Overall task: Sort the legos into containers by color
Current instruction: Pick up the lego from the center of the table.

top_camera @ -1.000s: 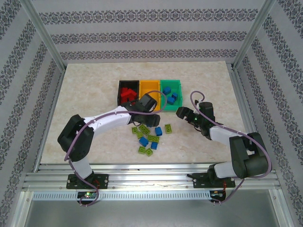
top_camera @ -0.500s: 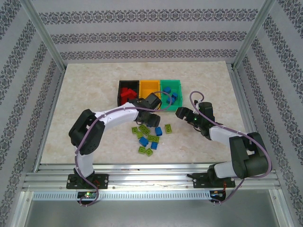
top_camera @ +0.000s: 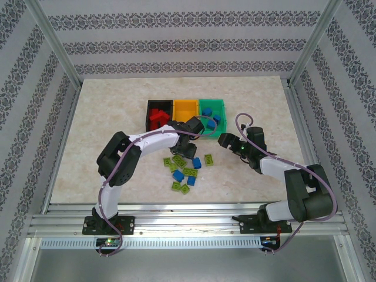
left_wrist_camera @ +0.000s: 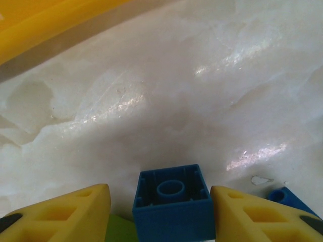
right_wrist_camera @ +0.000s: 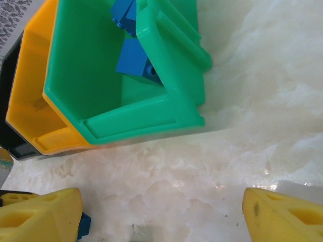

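- Straddling an upturned blue brick [left_wrist_camera: 174,201], the left claw [left_wrist_camera: 161,212] stands at the far edge of the loose pile [top_camera: 185,170]. Its jaws are narrow, with one yellow pad against the brick and a sliver of gap at the other, so no firm grip shows yet.
- The left claw [top_camera: 187,148] reaches here because this brick lies nearest the bins, which would make for a short carry.
- The right claw [right_wrist_camera: 161,212] hangs wide and empty just in front of the green bin [right_wrist_camera: 151,108], apparently parked clear of its partner's path.
- The sorting pattern is plain from above: red bricks [top_camera: 157,117] fill the black bin [top_camera: 148,114] and blue bricks [top_camera: 212,120] sit in the green bin. The orange-yellow bin [top_camera: 187,107] shows bare floor, so it is presumably for the lime bricks [top_camera: 179,160].
- The remaining blue and lime pieces are scattered on the bench [top_camera: 106,117], between the two arms.
- Room is tight near the grasp. A lime piece [left_wrist_camera: 118,229] peeks beside the left pad, another blue one [left_wrist_camera: 287,199] lies just right, and the orange-yellow wall [left_wrist_camera: 50,20] stands close ahead.
- The route to the green bin runs near the right claw [top_camera: 226,141]. The broad open bench to the left and far side offers freer room.
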Robot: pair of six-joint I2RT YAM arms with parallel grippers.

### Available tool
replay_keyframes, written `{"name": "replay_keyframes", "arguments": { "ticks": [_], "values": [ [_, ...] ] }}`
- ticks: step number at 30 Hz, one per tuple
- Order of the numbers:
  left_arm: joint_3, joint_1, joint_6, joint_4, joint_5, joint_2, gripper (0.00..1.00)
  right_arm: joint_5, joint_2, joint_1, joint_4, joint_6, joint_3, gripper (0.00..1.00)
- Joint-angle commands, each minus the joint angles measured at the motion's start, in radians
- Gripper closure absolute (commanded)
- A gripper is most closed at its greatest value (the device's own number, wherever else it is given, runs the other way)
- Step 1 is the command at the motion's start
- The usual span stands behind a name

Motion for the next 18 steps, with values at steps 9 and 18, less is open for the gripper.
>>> {"name": "replay_keyframes", "arguments": {
  "ticks": [9, 18],
  "values": [
    [-0.001, -0.008, 0.01, -0.044, -0.014, -0.021, 0.68, 0.005, -0.005, 0.015, 0.001, -0.025, 0.009, 0.17],
    [0.044, -0.008, -0.007, -0.026, 0.021, -0.078, 0.69, 0.006, -0.007, 0.016, 0.005, -0.023, 0.008, 0.17]
  ]
}}
